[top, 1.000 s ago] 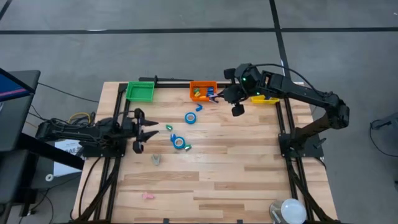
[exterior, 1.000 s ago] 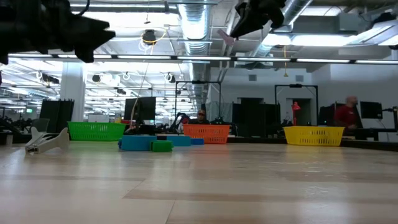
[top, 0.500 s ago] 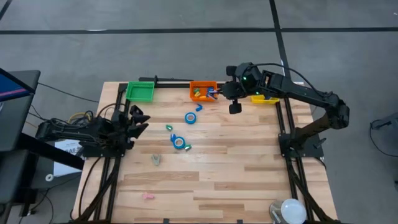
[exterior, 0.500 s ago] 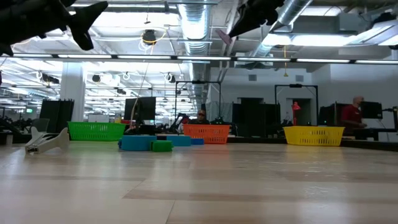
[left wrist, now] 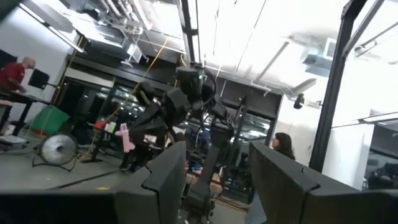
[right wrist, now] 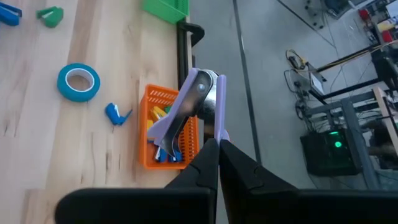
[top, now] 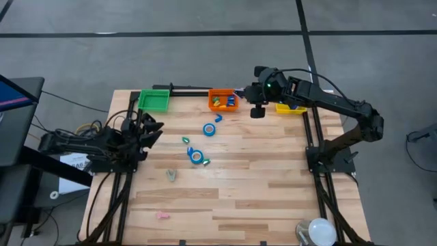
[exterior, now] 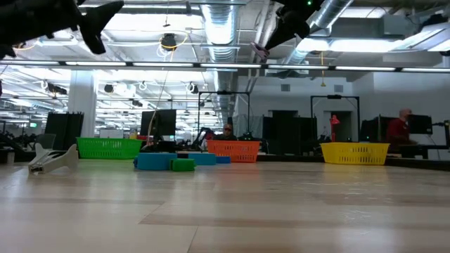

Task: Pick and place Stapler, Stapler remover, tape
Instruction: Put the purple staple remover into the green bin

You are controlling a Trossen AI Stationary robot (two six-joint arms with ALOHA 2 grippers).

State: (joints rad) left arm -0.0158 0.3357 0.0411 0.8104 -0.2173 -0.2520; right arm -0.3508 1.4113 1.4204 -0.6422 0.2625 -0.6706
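Note:
My right gripper (top: 242, 96) hangs high over the far part of the table, shut on a lilac staple remover (right wrist: 194, 102) just beside the orange bin (top: 223, 100). The bin holds small coloured staplers. Two blue tape rolls (top: 209, 128) (top: 196, 156) lie flat on the table, and the right wrist view shows one tape roll (right wrist: 78, 82). A grey staple remover (top: 171, 175) and a pink one (top: 162, 215) lie nearer. My left gripper (top: 149, 130) is open at the table's left side, raised and tipped upward. My right gripper pinches the lilac staple remover between its two fingers by its near end (right wrist: 214, 132). The rest of the remover sticks out ahead of the fingertips. It is lifted clear, above the orange bin's rim (right wrist: 186, 134).
A green bin (top: 153, 100) and a yellow bin (top: 290, 107) stand on the far edge beside the orange one. A small blue staple remover (top: 218, 118) and small green pieces (top: 186, 140) lie near the tape rolls. A white lamp (top: 319, 231) sits at the near right corner.
My right gripper has carried the lilac staple remover a little toward the table's far edge, slightly away from the orange bin. My left gripper has drawn back toward the table's left edge and tipped its fingers upward.

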